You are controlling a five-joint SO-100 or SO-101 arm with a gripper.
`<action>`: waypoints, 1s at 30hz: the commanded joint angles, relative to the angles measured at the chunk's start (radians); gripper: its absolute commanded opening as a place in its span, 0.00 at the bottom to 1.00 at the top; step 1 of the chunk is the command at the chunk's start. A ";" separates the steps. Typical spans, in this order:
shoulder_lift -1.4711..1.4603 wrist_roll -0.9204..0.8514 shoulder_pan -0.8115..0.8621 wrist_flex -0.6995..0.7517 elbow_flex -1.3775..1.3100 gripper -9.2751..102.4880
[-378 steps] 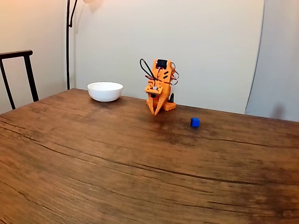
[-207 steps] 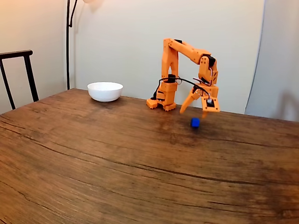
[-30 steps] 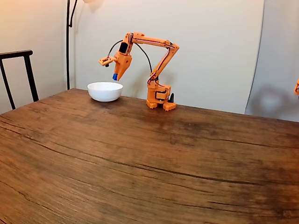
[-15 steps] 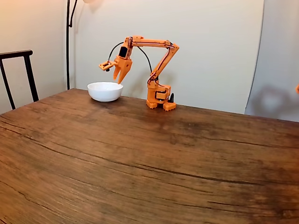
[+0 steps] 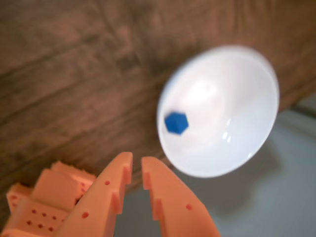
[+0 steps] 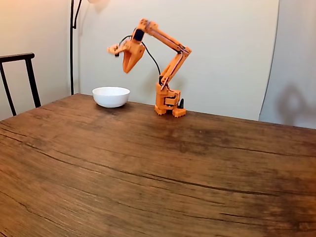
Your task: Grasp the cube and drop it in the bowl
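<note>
From the wrist view, the blue cube (image 5: 176, 123) lay inside the white bowl (image 5: 247, 98), beyond and a little right of the fingertips, well apart from them. The gripper (image 5: 137, 164) held nothing; its jaws stood nearly together with only a narrow slit between them. That view was blurred, and the fingers' lower ends were cut off by the frame edge. In the fixed view the gripper (image 6: 128, 69) hung above and just right of the bowl (image 6: 111, 97), whose rim hid the cube. No writing could be read on anything.
</note>
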 commanded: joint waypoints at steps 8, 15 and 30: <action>0.216 -0.341 -0.391 0.058 0.037 0.08; 0.410 -0.474 -0.696 0.057 0.192 0.08; 1.063 -0.557 -0.946 0.014 0.595 0.08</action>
